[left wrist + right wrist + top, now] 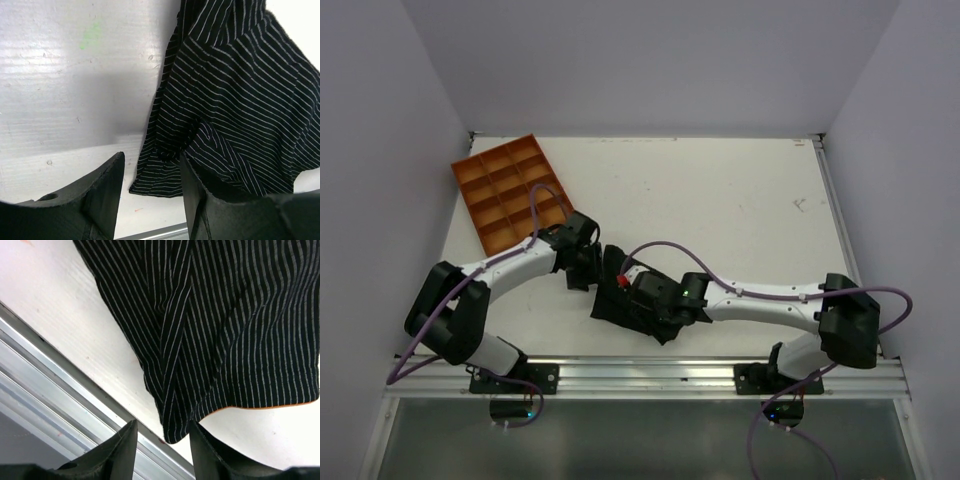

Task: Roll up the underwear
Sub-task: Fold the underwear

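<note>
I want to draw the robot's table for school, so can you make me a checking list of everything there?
Surface: white table, a few small marks.
Job's things: underwear, black with thin white stripes and an orange edge, lying in loose folds near the table's front edge, between the grippers.
Clutter: orange tray at the far left, nothing seen in its compartments.
Grippers: left gripper open, beside the fabric; right gripper open, a fabric corner just ahead of it.
Cables: a purple cable loops along each arm.
Surroundings: plain pale walls; metal rail in front.
</note>
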`<state>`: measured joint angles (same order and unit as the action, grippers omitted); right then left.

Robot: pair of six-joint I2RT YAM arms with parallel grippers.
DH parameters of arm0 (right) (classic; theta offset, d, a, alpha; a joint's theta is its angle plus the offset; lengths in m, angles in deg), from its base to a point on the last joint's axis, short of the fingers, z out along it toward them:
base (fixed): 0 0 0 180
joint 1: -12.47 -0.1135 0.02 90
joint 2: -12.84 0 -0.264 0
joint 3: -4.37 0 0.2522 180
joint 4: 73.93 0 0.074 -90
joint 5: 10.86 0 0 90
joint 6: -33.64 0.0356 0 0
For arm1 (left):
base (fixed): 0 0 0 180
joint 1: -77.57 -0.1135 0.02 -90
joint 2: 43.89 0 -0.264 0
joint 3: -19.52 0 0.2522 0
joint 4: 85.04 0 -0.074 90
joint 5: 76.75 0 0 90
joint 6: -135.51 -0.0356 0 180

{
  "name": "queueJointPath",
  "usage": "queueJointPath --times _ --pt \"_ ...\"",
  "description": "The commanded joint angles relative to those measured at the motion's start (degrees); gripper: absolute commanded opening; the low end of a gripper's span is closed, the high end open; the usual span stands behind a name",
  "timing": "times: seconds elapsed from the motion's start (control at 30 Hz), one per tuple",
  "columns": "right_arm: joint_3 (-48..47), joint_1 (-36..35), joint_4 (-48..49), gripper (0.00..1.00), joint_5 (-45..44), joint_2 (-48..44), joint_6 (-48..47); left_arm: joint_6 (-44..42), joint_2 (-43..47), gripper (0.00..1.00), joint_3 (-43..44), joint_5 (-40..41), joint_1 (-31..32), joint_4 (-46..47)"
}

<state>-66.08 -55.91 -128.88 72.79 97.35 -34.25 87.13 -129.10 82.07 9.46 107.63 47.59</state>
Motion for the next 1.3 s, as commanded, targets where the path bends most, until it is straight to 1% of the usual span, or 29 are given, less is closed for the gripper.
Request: queueJointPath --times 0.0,0.23,0.47,0.57,0.6,0.63,0.67,0.73,0.77,0.8,0.83,0.87,0.9,0.93,0.97,1.0,1.03,1.07,1.17,1.27 --pt "0.3 -2.0 0.1 0.5 -4.0 1.4 0.7 2.2 1.0 0.52 -1.3 -1.7 -0.4 2.7" --pt "0.4 -5.0 -0.6 0.51 -9.3 5.5 0.7 1.4 -0.5 0.51 -1.5 -2.5 -1.5 3.5" --pt "-0.1 -6.1 -1.8 0.49 -15.8 9.4 2.0 0.0 -1.4 0.5 3.2 -2.4 -2.6 2.6" --pt "-0.1 -6.1 -1.6 0.41 -16.6 9.4 2.3 -1.6 -2.2 0.49 6.0 -3.1 -3.0 2.4" --pt "-0.1 -6.1 -1.7 0.32 -16.1 8.7 2.3 -2.5 -2.2 0.49 6.6 -3.6 -3.3 4.0" --pt "-0.1 -6.1 -2.0 0.27 -15.7 8.2 2.6 -3.7 -2.3 0.48 8.3 -5.1 -3.3 4.8" --pt "0.1 -6.2 -2.0 0.2 -15.4 7.6 2.8 -6.1 -2.5 0.43 9.4 -6.3 -3.3 5.6" --pt "0.7 -6.1 -1.5 0.14 -13.6 5.2 2.9 -8.2 -3.6 0.36 11.0 -10.9 -3.4 10.6" --pt "1.6 -6.1 -0.7 0.07 -13.0 4.3 2.9 -9.2 -4.3 0.29 12.6 -16.5 -3.3 12.4" --pt "1.9 -6.2 -0.5 0.04 -12.2 3.2 2.9 -9.4 -6.4 0.24 13.9 -19.1 -3.3 14.7" --pt "2.3 -6.2 -0.2 0.0 -11.8 2.8 2.9 -9.3 -7.3 0.21 14.7 -24.1 -3.3 16.1" --pt "2.8 -6.1 0.1 0.0 -11.6 2.6 3.0 -8.8 -8.2 0.16 15.5 -26.7 -3.3 17.7" --pt "3.1 -6.2 0.2 0.0 -11.2 2.4 3.2 -8.2 -9.0 0.14 15.5 -29.1 -3.2 21.8" --pt "3.4 -6.1 0.4 0.0 -10.4 2.2 3.4 -7.9 -10.7 0.11 15.5 -32.9 -2.9 23.7" --pt "4.0 -6.2 0.9 0.0 -10.1 2.2 3.7 -7.5 -11.6 0.06 15.6 -33.9 -2.6 25.0" --pt "4.4 -6.1 1.1 0.0 -9.8 2.0 4.0 -7.6 -13.8 0.04 16.2 -34.8 -1.5 26.6" --pt "4.6 -6.2 1.4 0.0 -9.5 1.8 4.0 -8.0 -15.1 0.03 16.9 -36.7 -0.7 26.9" --pt "4.9 -6.1 1.6 0.0 -8.9 1.5 4.2 -8.7 -16.3 0.0 17.5 -37.0 0.1 27.0" --pt "5.2 -6.2 1.8 0.0 -8.8 0.8 4.4 -9.2 -20.1 0.0 18.2 -38.1 3.9 28.4" --pt "5.4 -6.1 1.3 0.0 -8.3 0.6 4.8 -7.8 -22.5 0.0 16.9 -40.1 7.6 32.5"
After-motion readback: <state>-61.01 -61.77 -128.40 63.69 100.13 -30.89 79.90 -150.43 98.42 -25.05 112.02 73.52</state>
